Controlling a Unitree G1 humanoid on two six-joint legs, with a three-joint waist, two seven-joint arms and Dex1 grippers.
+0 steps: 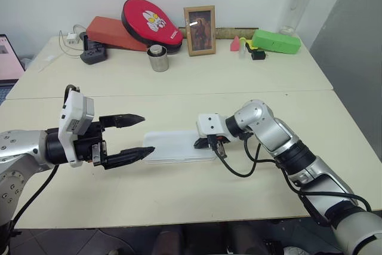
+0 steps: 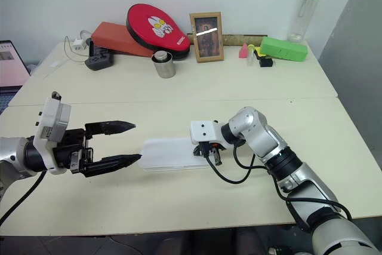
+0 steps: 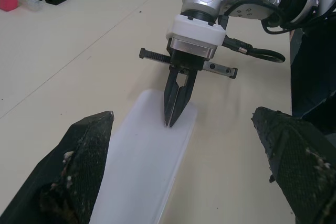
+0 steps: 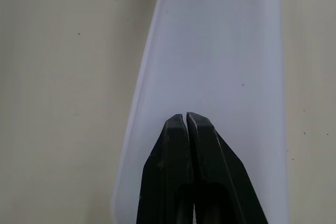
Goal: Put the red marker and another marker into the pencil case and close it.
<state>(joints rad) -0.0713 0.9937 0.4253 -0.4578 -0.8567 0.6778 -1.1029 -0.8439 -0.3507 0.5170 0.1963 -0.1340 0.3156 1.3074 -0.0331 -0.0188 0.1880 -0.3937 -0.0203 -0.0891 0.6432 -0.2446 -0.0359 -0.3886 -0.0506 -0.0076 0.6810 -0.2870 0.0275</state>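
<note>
The pencil case (image 1: 173, 146) lies flat on the near table with its white lid down. My right gripper (image 1: 200, 144) is shut, and its tips rest on the lid at the case's right end; the right wrist view shows the shut fingers (image 4: 187, 145) over the white lid (image 4: 210, 51). My left gripper (image 1: 148, 134) hovers open just left of the case, pointing toward it, with nothing between its fingers (image 3: 84, 150). The red marker and the other marker are hidden.
On the far table stand a red padded disc (image 1: 152, 21), a picture frame (image 1: 200, 30), a metal tin (image 1: 158, 58), a green box (image 1: 276, 41), a bottle (image 1: 301, 1) and a power strip (image 1: 94, 55). A laptop (image 1: 7, 58) sits at the left edge.
</note>
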